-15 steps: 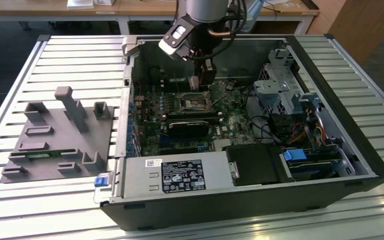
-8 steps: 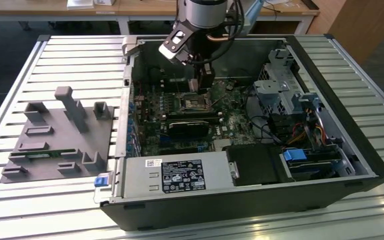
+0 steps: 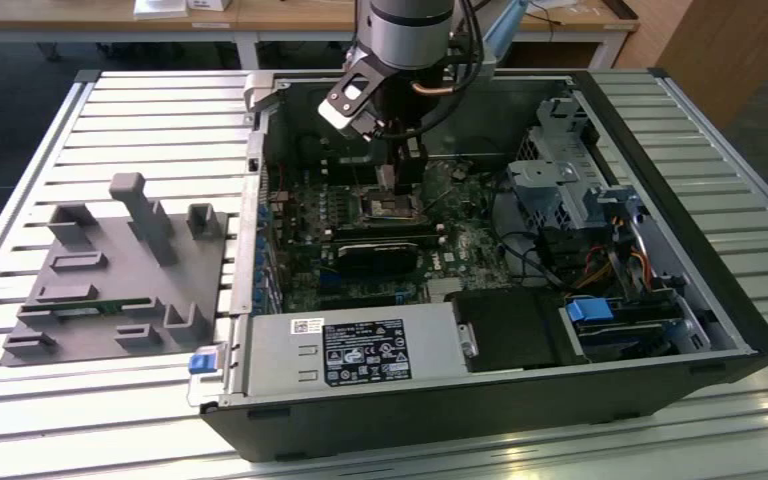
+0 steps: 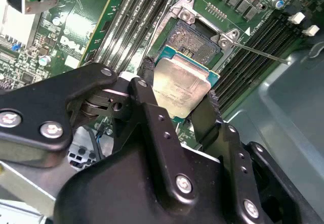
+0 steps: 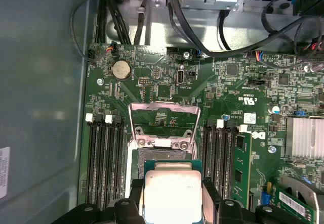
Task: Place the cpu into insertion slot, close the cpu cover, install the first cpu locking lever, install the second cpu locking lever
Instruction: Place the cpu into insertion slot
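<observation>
The black two-fingered gripper point(image 4: 179, 85) was clenched on two opposite edges of the small square silver-beige cpu point(image 4: 181, 90). The chip, equal-sided with no longer axis, lay flat, metal face turned away from the green circuit board point(image 5: 152, 82), just beside the dark-framed insertion slot point(image 4: 195, 42), whose silvery cpu cover point(image 5: 164, 105) stood open

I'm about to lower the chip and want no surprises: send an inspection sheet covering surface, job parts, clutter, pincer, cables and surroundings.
Surface: slatted metal table bearing an open computer case.
Job's things: cpu held near the insertion slot, not seated; cpu cover raised open.
Clutter: grey holder fixture beside the case.
Grippers: pincer shut on the cpu.
Cables: black bundle by the case wall, away from the slot.
Surroundings: wooden desks behind the table.
</observation>
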`<state>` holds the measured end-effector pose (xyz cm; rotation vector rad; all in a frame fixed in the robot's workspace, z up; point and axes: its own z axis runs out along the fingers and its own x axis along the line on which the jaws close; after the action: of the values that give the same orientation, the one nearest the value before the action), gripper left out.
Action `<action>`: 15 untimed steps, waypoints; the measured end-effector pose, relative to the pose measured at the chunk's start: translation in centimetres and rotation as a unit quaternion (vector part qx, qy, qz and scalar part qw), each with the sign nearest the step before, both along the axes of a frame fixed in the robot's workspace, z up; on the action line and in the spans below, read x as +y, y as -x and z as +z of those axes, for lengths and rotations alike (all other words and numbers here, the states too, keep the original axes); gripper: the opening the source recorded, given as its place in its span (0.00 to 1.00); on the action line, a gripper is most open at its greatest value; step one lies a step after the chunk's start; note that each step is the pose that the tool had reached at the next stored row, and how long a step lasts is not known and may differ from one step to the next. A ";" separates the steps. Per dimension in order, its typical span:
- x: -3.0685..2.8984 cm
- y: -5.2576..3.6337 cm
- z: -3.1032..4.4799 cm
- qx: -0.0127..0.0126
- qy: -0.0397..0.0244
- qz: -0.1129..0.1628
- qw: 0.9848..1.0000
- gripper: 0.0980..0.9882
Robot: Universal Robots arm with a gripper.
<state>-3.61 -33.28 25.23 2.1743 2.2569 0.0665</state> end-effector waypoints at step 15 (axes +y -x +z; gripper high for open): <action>0.00 0.00 -0.55 0.000 0.005 -0.003 1.000 0.50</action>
<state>-3.61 -33.28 24.69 2.1752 2.2463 0.0563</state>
